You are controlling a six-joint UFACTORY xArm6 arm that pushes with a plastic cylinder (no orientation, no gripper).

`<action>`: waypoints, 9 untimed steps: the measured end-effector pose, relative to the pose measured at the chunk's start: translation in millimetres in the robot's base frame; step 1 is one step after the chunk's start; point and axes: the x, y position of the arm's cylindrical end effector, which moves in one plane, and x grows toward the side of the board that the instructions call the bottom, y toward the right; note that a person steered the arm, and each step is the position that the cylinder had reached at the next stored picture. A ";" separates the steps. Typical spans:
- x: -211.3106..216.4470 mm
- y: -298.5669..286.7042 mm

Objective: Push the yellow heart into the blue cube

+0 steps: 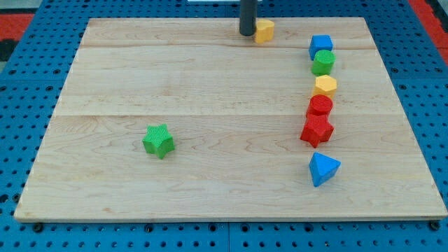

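Observation:
The yellow heart [264, 31] lies near the board's top edge, a little right of centre. My tip [248, 33] stands right against the heart's left side. The blue cube [320, 46] sits to the heart's right and slightly lower, at the top of a column of blocks, with a gap of bare wood between it and the heart.
Below the blue cube run a green cylinder [323, 62], a yellow hexagon [325, 86], a red cylinder [320, 106], a red star [316, 129] and a blue triangle [323, 169]. A green star [159, 141] lies at left of centre. The wooden board [210, 91] rests on a blue pegboard.

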 end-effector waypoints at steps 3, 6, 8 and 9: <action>-10.5 -48.6; -11.7 -4.7; -11.7 -12.7; -11.8 25.7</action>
